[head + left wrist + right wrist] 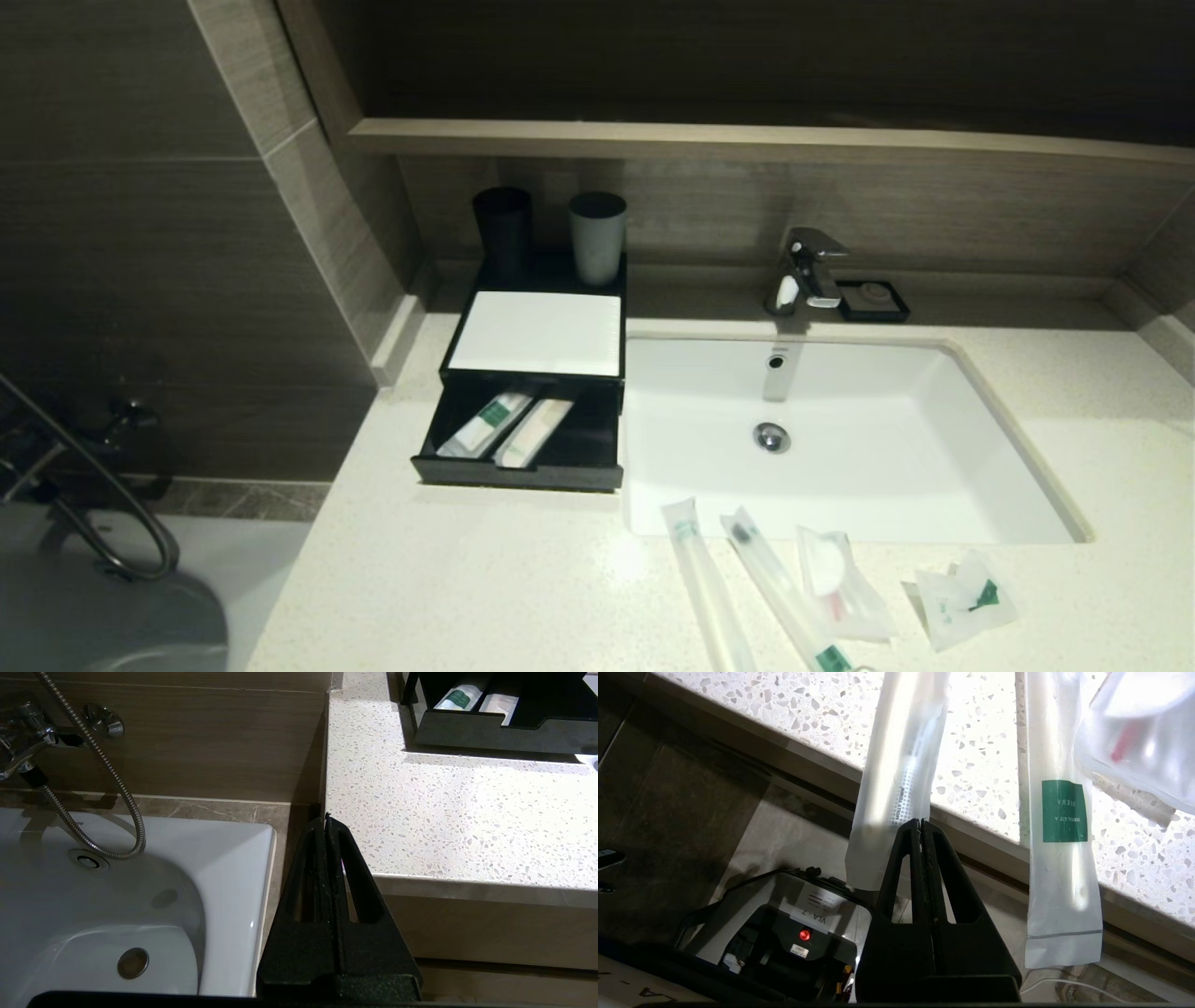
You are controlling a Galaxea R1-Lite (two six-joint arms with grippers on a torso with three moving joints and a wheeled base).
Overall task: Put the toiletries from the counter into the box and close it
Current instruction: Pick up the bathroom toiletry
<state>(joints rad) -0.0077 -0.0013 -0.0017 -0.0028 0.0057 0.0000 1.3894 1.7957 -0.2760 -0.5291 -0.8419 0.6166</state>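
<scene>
The right gripper [920, 823] is clenched on the overhanging near end of the leftmost long packet [896, 779], seemingly grasped, needing lifting to the open drawer [523, 439] far left.

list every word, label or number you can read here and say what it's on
"VLA-7", probably, seen upside down: white sticker on the robot base.
Green label on the green-labelled long packet: two lines of white print, too blurred to read.
Gripped long packet, pinched in the right gripper: one line of dark print, too small to read.
Two packets in the box's drawer: marks unreadable.
</scene>
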